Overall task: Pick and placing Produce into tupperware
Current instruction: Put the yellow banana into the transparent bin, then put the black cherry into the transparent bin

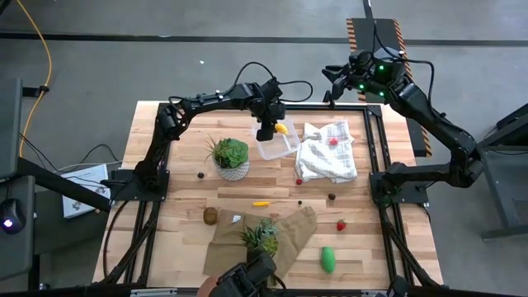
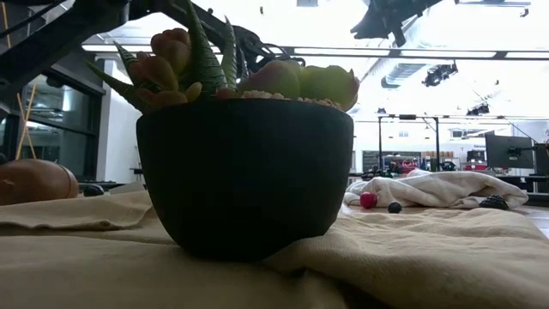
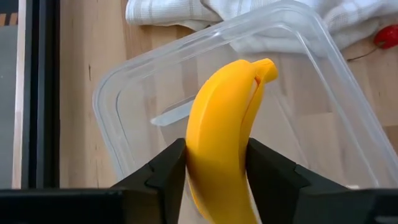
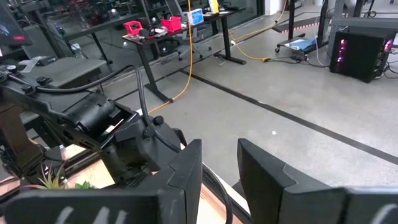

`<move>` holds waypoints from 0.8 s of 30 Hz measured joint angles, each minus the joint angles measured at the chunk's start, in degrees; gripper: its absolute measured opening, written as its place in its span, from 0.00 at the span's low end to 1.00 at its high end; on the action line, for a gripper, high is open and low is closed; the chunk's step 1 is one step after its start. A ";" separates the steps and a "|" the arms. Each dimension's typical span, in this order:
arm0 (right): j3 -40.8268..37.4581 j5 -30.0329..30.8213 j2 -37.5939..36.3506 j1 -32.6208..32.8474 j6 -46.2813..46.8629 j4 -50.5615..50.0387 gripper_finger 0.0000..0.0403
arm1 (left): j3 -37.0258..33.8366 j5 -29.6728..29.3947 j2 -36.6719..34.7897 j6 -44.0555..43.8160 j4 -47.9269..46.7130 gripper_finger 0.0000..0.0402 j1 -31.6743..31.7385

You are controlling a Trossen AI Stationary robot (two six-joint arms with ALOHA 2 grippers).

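Note:
The tupperware (image 1: pixel 279 147) is a clear box standing on the wooden table beside a white cloth (image 1: pixel 327 153). My left gripper (image 1: pixel 268 128) hangs over its far left corner, opening around a yellow toy banana (image 3: pixel 224 124). Other produce lies on the table: a yellow piece (image 1: pixel 261 203), a brown ball (image 1: pixel 210 216), a red berry (image 1: pixel 341 224) and a green piece (image 1: pixel 328 259). Another red berry (image 1: pixel 333 141) rests on the white cloth. My right gripper (image 1: pixel 332 80) waits high beyond the table's far edge, open with nothing between its fingers (image 4: pixel 186 174). My left gripper has the banana's middle (image 3: pixel 214 163) between its two fingers, which lie across it. The fingers come from above, slanting steeply down. The banana's stem end (image 3: pixel 266 67) points away from the fingers, over the tupperware's floor (image 3: pixel 155 93). Its other end is hidden behind the gripper.
A green plant in a white pot (image 1: pixel 231 158) stands left of the tupperware. A second plant in a dark pot (image 2: pixel 244 172) sits on a beige cloth (image 1: pixel 272 243) near the front edge. Tiny dark pieces (image 1: pixel 332 197) dot the middle. Black frame rails (image 1: pixel 375 148) run along both sides.

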 joint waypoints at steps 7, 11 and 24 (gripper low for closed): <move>-0.01 -0.01 0.02 0.00 -0.72 -0.02 0.23 | 0.00 0.04 0.00 -0.66 -0.02 0.52 0.02; 0.00 -0.02 0.02 0.00 -0.98 -0.04 0.23 | 0.00 -0.18 0.00 -0.79 -0.01 0.53 0.02; 0.00 -0.04 0.02 0.00 -1.21 -1.60 0.23 | 0.00 0.28 0.00 -2.72 0.00 0.45 0.06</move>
